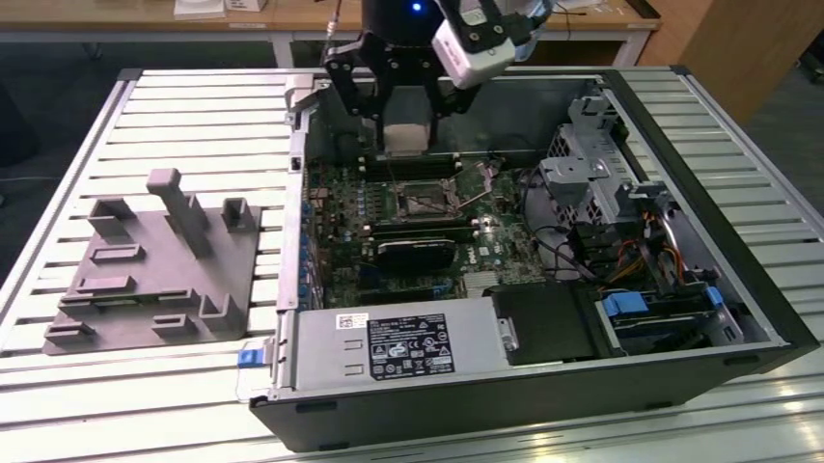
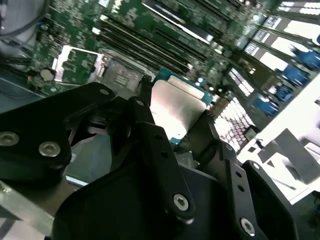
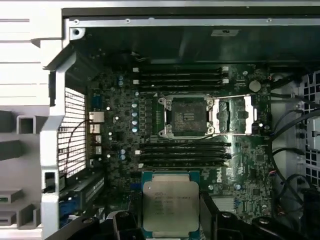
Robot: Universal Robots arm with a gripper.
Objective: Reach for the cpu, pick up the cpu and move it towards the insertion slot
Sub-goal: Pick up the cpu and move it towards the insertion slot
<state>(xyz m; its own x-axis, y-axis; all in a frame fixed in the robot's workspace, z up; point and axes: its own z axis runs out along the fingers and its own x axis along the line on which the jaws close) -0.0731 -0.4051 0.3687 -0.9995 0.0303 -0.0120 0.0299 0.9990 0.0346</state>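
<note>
Already lifted, the cpu [image 3: 170,207] sits pinched by its edges in the gripper [image 1: 405,135], held above the open computer case [image 1: 721,193]; pickup looks done, while the insertion slot [image 3: 186,116] lies ahead, unfilled. The chip is slightly longer than it is wide; its silvery face shows in both wrist views.

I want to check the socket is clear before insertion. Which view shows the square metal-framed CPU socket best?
The first wrist view: the square metal-framed CPU socket appears face-on, unobstructed, frame and dark centre visible. The exterior view shows it smaller and oblique; the second wrist view catches it tilted beyond the end effector.
</note>
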